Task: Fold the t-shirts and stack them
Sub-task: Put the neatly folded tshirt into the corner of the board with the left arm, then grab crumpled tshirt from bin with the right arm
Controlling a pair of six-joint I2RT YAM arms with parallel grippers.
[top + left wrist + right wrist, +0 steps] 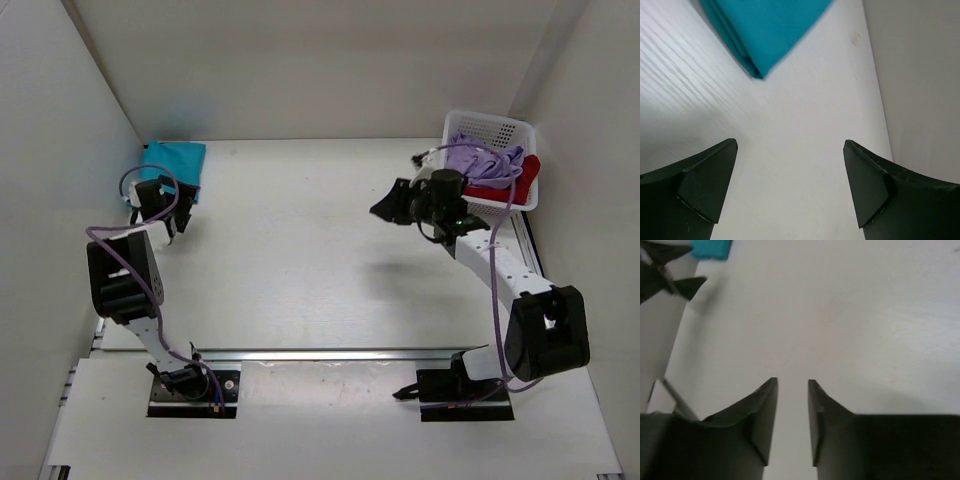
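Note:
A teal t-shirt (172,163) lies folded in the far left corner of the table; the left wrist view shows its folded corner (765,30). My left gripper (170,215) hovers just in front of that shirt, wide open (790,150), with only bare table between its fingers. A lavender t-shirt (485,160) and a red t-shirt (522,180) lie crumpled in the white basket (487,118). My right gripper (380,209) hangs above the table left of the basket, pointing left. Its jaws (792,385) stand a narrow gap apart with nothing in them.
White walls close in the table at the left, back and right. The basket stands in the far right corner against the wall. The right wrist view catches the teal shirt (712,249) and the left gripper (670,282) far off.

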